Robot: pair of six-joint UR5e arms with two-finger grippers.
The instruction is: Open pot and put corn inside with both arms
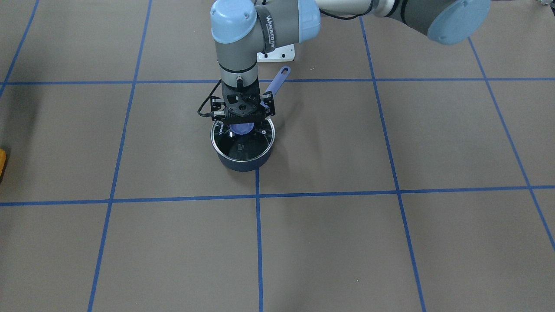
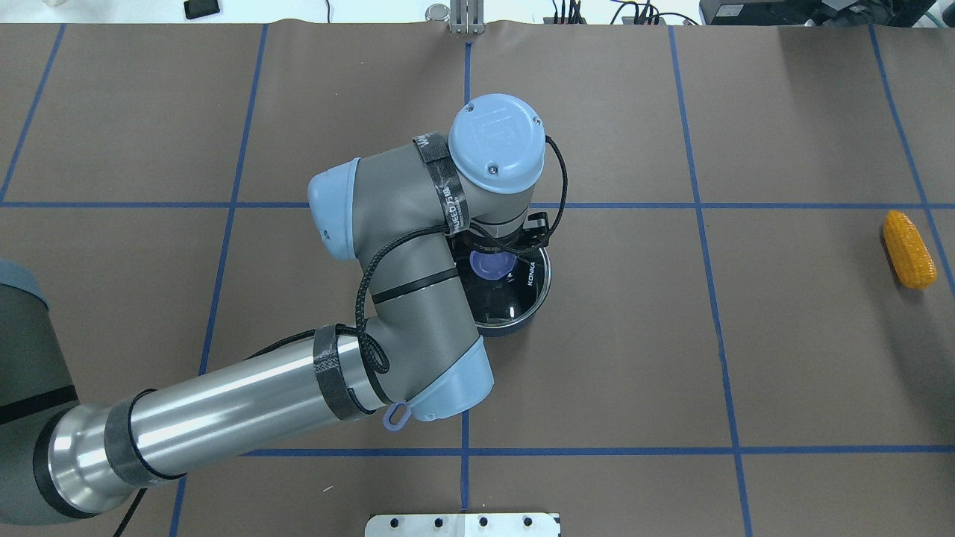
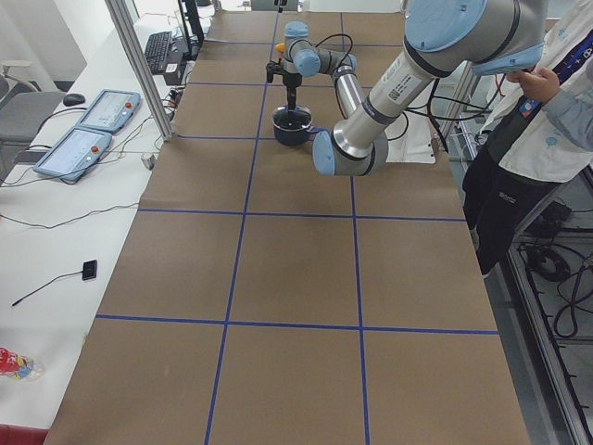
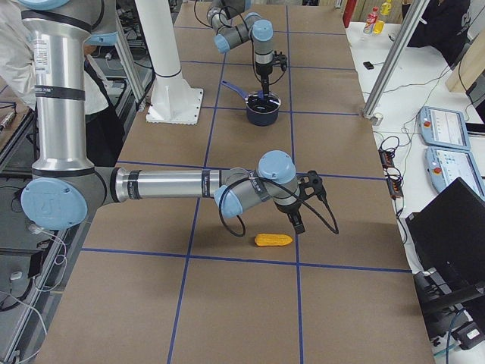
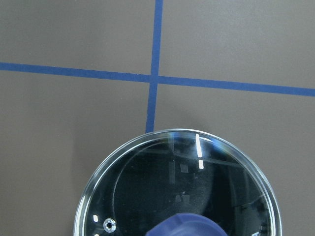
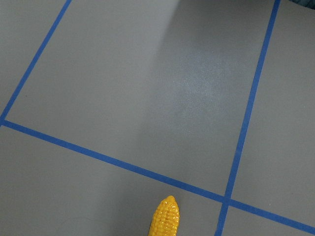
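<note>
Corn (image 2: 909, 250): yellow-orange cob with bumpy kernels, tapered at one end. It lies flat on the brown table (image 2: 783, 358) at the robot's right, well apart from the lidded dark-blue pot (image 1: 243, 164). Left gripper (image 1: 243, 121) sits over the lid knob (image 1: 241, 128), jaws apart. Right gripper (image 4: 298, 220) is near the corn; I cannot tell its jaw state.

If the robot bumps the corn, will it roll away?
Probably yes: the corn is a round cob lying on its side. One end tapers, so it might roll in a curve. Its bumpy kernels likely make it less slippery.
</note>
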